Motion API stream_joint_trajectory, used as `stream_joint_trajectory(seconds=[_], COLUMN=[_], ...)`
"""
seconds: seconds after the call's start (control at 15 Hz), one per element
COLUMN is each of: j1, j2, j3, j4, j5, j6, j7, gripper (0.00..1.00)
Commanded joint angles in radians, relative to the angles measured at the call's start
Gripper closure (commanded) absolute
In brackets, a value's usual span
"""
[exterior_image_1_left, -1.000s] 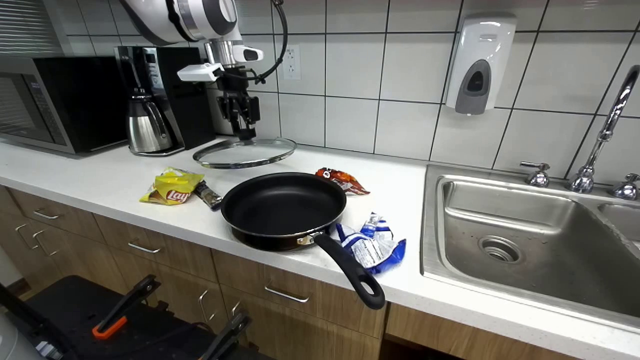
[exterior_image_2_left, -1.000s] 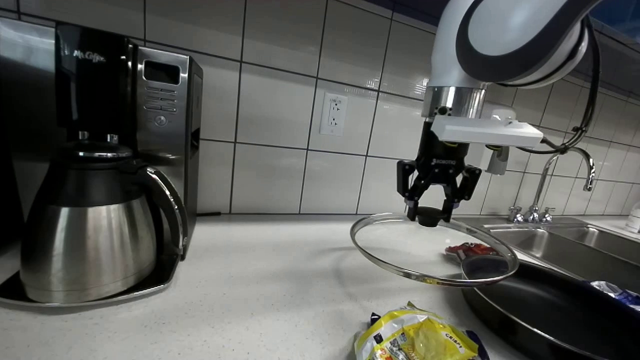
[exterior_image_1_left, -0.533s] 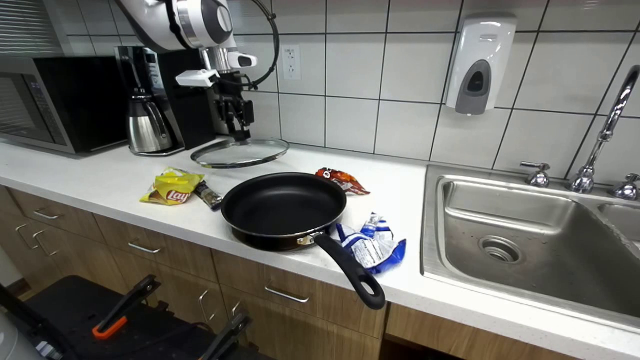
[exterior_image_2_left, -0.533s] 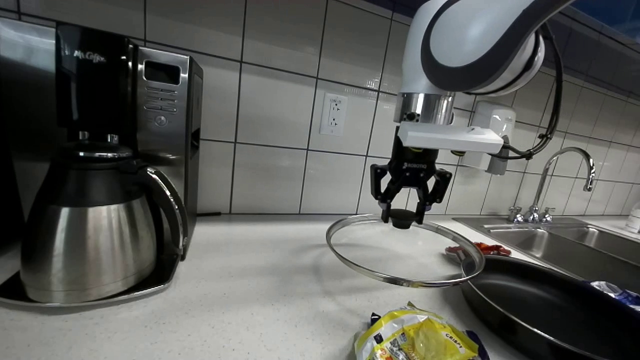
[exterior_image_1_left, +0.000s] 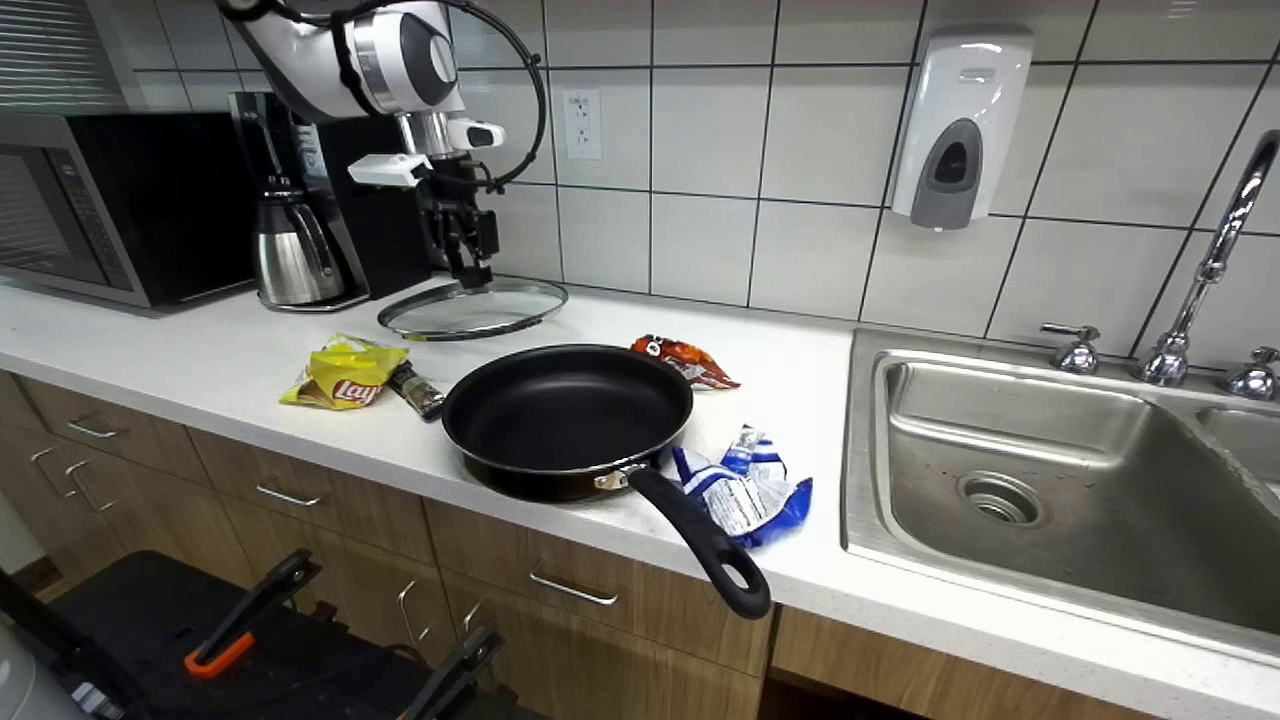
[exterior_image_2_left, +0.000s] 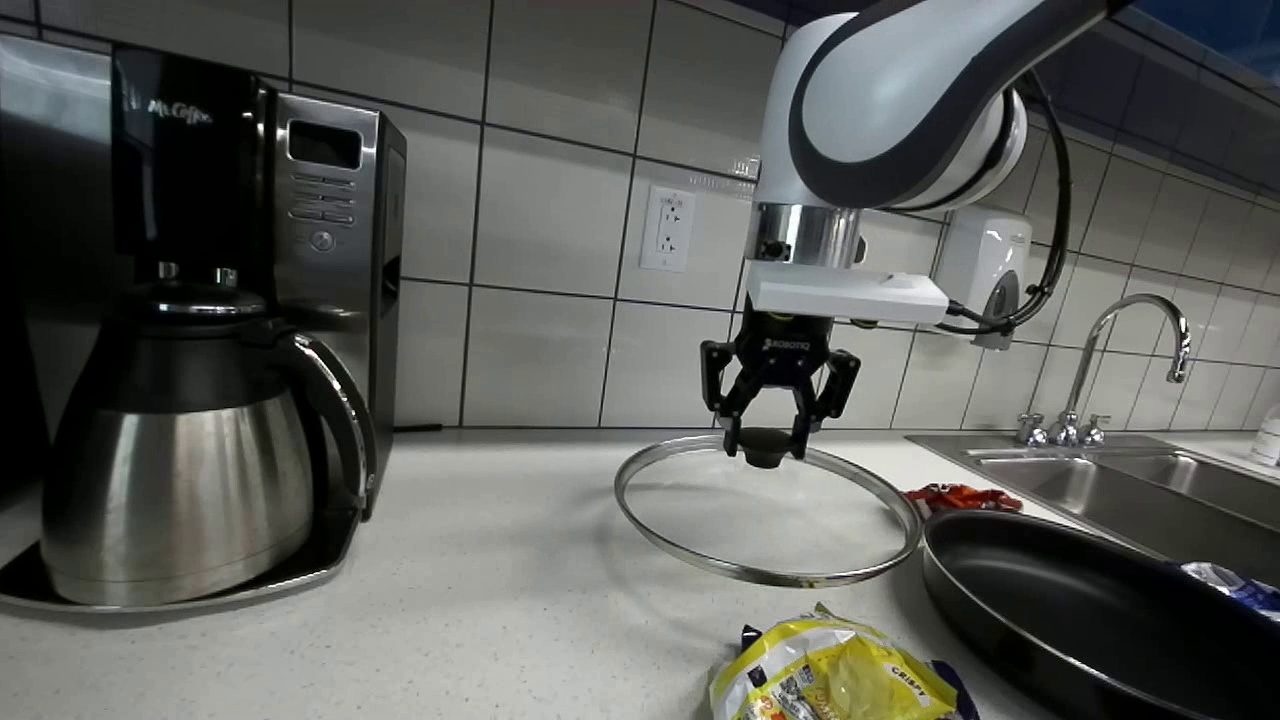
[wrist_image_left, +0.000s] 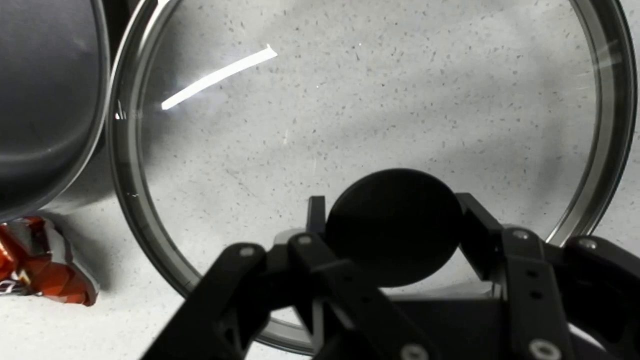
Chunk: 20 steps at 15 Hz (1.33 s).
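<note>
A round glass lid (exterior_image_2_left: 740, 530) with a metal rim hangs level, low over the white counter. My gripper (exterior_image_2_left: 765, 441) points straight down, shut on the lid's black knob (wrist_image_left: 395, 220), with one finger pad (wrist_image_left: 316, 212) on either side of it. Whether the rim touches the counter I cannot tell. The black frying pan (exterior_image_1_left: 567, 410) stands uncovered in front of the lid, its handle (exterior_image_1_left: 705, 545) reaching past the counter's edge. In the wrist view the pan's wall (wrist_image_left: 102, 65) lies close beside the lid's rim (wrist_image_left: 125, 150).
Crumpled bags surround the pan: yellow (exterior_image_1_left: 345, 372), red (exterior_image_1_left: 685, 362) and blue (exterior_image_1_left: 745, 495), plus a dark wrapper (exterior_image_1_left: 415, 390). A coffee maker (exterior_image_2_left: 335, 250) with its steel carafe (exterior_image_2_left: 180, 490) and a microwave (exterior_image_1_left: 180, 210) stand beyond the lid. The sink (exterior_image_1_left: 862, 460) is beside the pan, along the same counter.
The gripper and lid have moved together away from the pan, toward the coffee maker, and sunk slightly. More of the pan and red bag shows in an exterior view. The grip is unchanged.
</note>
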Motion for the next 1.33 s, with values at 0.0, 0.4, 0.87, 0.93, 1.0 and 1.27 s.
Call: stream_joint_trajectory(seconds=[0.0, 0.4, 0.87, 0.93, 1.0, 1.27], j1=[0.023, 0.031, 0.014, 0.012, 0.011, 0.006], j2=[0.031, 0.074, 0.117, 0.123, 0.130, 0.150], j3=[-0.018, -0.039, -0.043, -0.044, -0.046, -0.056], j4=[0.074, 0.103, 0.140, 0.144, 0.150, 0.158], j5=[-0.003, 0.008, 0.066, 0.073, 0.078, 0.104], j6=[-0.026, -0.004, 0.018, 0.020, 0.021, 0.030], j7=[0.028, 0.075, 0.067, 0.067, 0.066, 0.071], gripper=[0.61, 0.61, 0.61, 0.61, 0.61, 0.61])
